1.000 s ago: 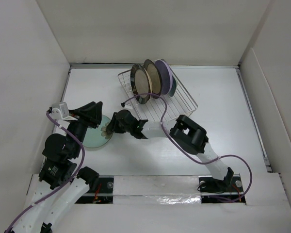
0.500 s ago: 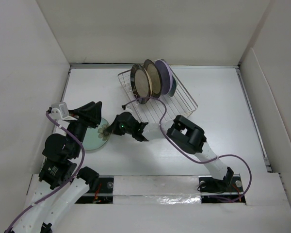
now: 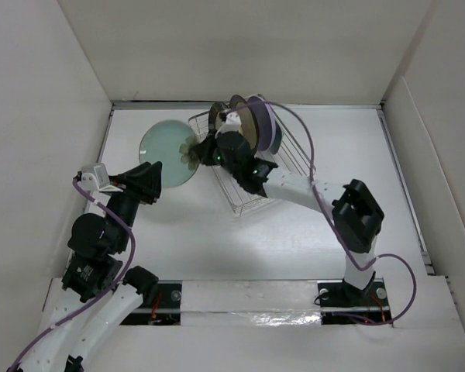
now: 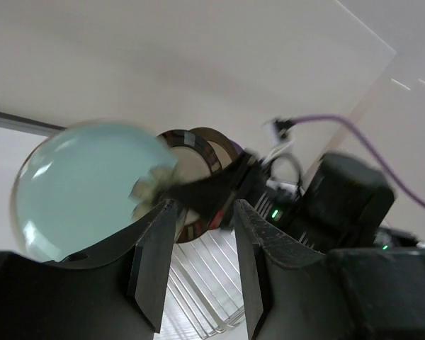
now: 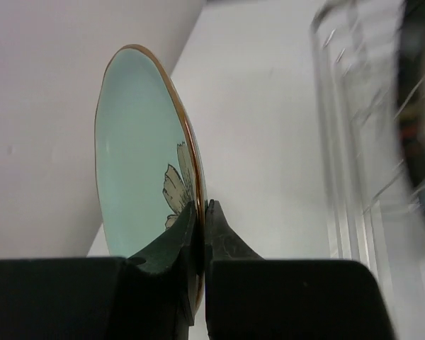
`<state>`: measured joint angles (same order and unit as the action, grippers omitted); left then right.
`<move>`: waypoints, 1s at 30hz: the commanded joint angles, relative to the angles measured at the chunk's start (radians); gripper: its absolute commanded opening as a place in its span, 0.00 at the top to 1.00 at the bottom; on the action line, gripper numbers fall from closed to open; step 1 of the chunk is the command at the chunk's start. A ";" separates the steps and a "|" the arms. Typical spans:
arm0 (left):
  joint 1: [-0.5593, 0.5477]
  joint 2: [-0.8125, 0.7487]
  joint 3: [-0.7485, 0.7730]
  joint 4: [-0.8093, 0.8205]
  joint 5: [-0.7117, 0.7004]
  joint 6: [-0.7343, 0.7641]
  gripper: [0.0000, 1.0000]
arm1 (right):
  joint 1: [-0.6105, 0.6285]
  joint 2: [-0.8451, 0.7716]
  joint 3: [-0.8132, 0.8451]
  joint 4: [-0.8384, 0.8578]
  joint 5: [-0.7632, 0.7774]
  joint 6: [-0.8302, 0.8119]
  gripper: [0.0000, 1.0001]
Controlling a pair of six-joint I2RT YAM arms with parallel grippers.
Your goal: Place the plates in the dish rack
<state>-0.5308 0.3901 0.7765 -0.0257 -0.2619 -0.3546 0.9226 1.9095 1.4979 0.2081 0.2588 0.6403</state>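
Note:
My right gripper point(image 3: 195, 153) is shut on the rim of a pale green round plate point(image 3: 167, 151) with a leaf motif, and holds it in the air just left of the silver wire dish rack point(image 3: 294, 160). In the right wrist view the plate point(image 5: 138, 163) is seen nearly edge-on between my closed fingers, where the gripper point(image 5: 202, 209) pinches its rim. A brown-rimmed cream plate point(image 3: 226, 132), a tan plate point(image 3: 244, 124) and a lavender plate point(image 3: 265, 120) stand upright in the rack. My left gripper point(image 3: 151, 182) is open and empty, higher than the held plate point(image 4: 85, 188).
White walls enclose the table on the left, back and right. The rack sits at the back centre, turned at an angle. Its wires point(image 4: 198, 276) show between my left fingers. A purple cable loops over the rack from the right arm.
My right gripper has lifted the pale green plate off the table beside the left arm, and carried it back and up to the rack's left side, keeping it face up. The left arm stayed still.

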 commanded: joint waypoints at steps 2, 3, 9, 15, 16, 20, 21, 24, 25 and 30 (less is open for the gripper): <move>-0.006 0.015 0.004 0.036 0.009 0.014 0.65 | -0.080 -0.089 0.166 0.044 0.238 -0.243 1.00; -0.006 0.016 0.006 0.036 0.009 0.016 0.65 | -0.080 -0.084 0.208 0.028 0.267 -0.275 1.00; -0.006 0.035 0.003 0.036 0.013 0.017 0.65 | -0.123 -0.024 0.378 -0.067 0.453 -0.530 1.00; -0.006 0.053 0.003 0.036 0.019 0.016 0.65 | -0.123 0.016 0.450 -0.042 0.574 -0.752 1.00; -0.006 0.059 0.004 0.038 0.021 0.017 0.65 | -0.123 0.020 0.453 -0.033 0.579 -0.784 1.00; -0.006 0.064 0.004 0.038 0.026 0.016 0.65 | -0.102 0.052 0.455 0.005 0.602 -0.881 1.00; -0.006 0.066 0.004 0.038 0.026 0.017 0.65 | -0.102 0.068 0.453 0.010 0.600 -0.895 1.00; -0.006 0.066 0.006 0.038 0.024 0.019 0.65 | -0.091 0.092 0.450 0.017 0.600 -0.918 1.00; -0.006 0.064 0.006 0.038 0.024 0.019 0.64 | -0.082 0.109 0.449 0.020 0.593 -0.923 1.00; -0.006 0.067 0.004 0.038 0.024 0.019 0.65 | -0.062 0.160 0.449 0.030 0.594 -0.961 1.00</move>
<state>-0.5308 0.4488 0.7765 -0.0265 -0.2440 -0.3485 0.8474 2.0865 1.8790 0.0746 0.8127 -0.2672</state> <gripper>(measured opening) 0.353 0.057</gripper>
